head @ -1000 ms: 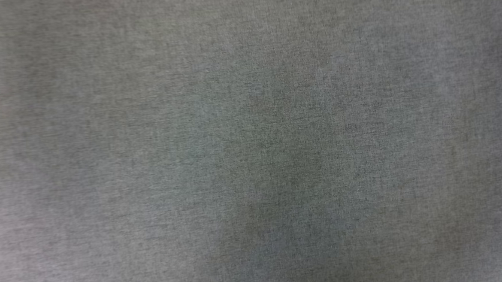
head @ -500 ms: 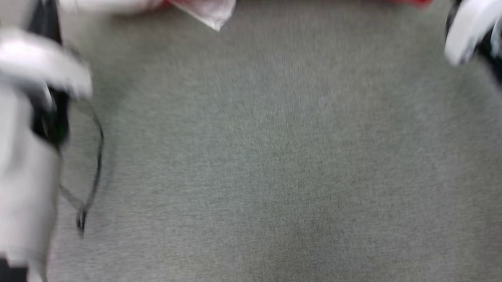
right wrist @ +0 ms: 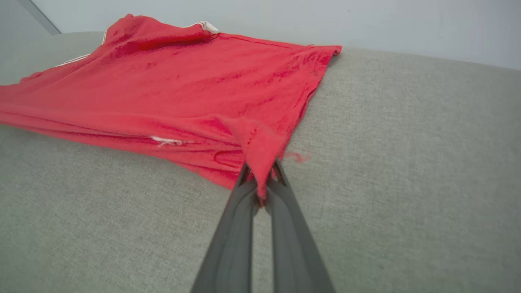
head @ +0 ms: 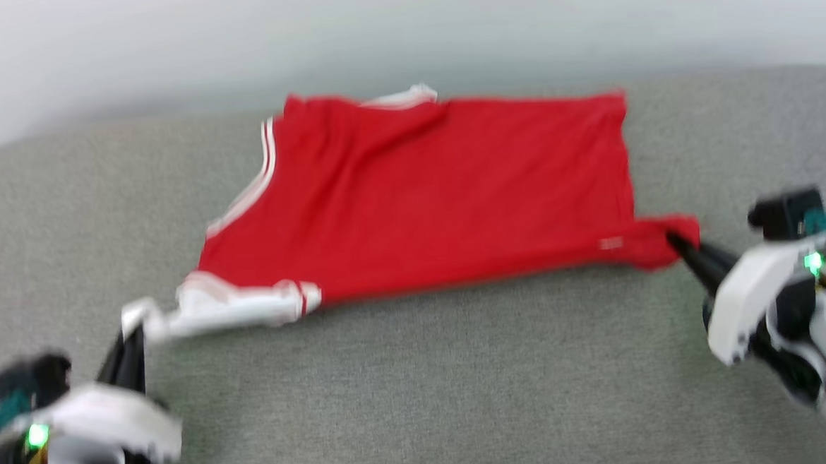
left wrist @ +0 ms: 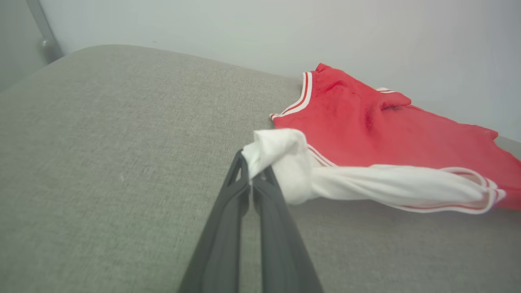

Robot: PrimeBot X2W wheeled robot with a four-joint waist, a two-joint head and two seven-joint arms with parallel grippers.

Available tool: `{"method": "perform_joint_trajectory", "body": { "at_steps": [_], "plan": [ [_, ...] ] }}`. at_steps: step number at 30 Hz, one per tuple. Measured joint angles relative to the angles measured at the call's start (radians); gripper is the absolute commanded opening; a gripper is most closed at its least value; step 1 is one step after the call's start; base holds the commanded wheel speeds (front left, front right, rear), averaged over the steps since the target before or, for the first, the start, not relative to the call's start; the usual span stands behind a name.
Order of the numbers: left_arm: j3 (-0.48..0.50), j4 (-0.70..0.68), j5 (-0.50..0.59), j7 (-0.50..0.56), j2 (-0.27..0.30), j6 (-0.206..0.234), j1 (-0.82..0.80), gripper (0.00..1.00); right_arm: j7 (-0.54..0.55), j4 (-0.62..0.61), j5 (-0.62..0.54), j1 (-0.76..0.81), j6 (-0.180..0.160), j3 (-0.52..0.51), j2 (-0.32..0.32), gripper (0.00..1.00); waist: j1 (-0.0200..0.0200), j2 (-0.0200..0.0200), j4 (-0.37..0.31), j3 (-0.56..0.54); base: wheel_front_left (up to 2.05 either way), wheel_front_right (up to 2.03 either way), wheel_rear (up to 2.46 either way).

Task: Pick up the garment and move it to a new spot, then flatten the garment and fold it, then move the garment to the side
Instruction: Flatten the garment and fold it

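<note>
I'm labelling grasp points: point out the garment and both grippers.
garment (head: 439, 195), head view, red middle.
left gripper (left wrist: 251, 169), left wrist view, between fingertips.
right gripper (right wrist: 261, 173), right wrist view, between fingertips.

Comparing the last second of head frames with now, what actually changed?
Mostly the head camera lifted. It showed plain grey surface, then blurred arms, and now the whole red garment. The left gripper and right gripper are shut on its near corners; earlier frames don't show when they gripped. The surface looks unchanged.
</note>
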Motion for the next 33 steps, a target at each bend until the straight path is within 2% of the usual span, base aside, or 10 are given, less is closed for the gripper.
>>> {"method": "perform_joint_trajectory", "body": {
  "at_steps": [5,10,15,19,24,28,33],
  "plan": [
    [0.039,-0.253,-0.041,0.047,0.031,0.115,0.266,0.00,0.030,-0.103,-0.015,0.182,0.001,-0.058,-0.026,0.00,-0.0002,0.0000,-0.006,-0.072,0.00,0.00,0.00],
    [0.058,-0.487,-0.067,0.112,0.053,0.226,0.468,0.00,0.090,-0.233,-0.019,0.379,0.001,-0.176,-0.031,0.00,-0.0001,0.0000,-0.002,-0.115,0.00,0.00,0.00],
    [0.071,-0.660,-0.080,0.164,0.073,0.310,0.600,0.00,0.187,-0.392,-0.080,0.579,0.001,-0.322,-0.010,0.00,-0.0001,0.0000,0.010,-0.127,0.00,0.00,0.00],
    [0.084,-0.768,-0.086,0.189,0.086,0.356,0.649,0.00,0.297,-0.538,-0.140,0.704,0.000,-0.445,0.041,0.00,0.0000,0.0000,0.008,-0.122,0.00,0.00,0.00],
    [0.097,-0.816,-0.081,0.187,0.088,0.373,0.627,0.00,0.409,-0.655,-0.185,0.734,-0.001,-0.557,0.144,0.00,0.0002,0.0000,-0.002,-0.099,0.00,0.00,0.00],
    [0.080,-0.779,-0.072,0.178,0.078,0.337,0.511,0.00,0.460,-0.672,-0.227,0.683,-0.001,-0.589,0.187,0.00,0.0003,0.0000,-0.001,-0.065,0.00,0.00,0.00],
    [0.038,-0.676,-0.047,0.180,0.068,0.286,0.365,0.00,0.485,-0.624,-0.254,0.573,-0.001,-0.577,0.201,0.00,0.0003,0.0000,-0.001,-0.010,0.00,0.00,0.00]
  ]
}}
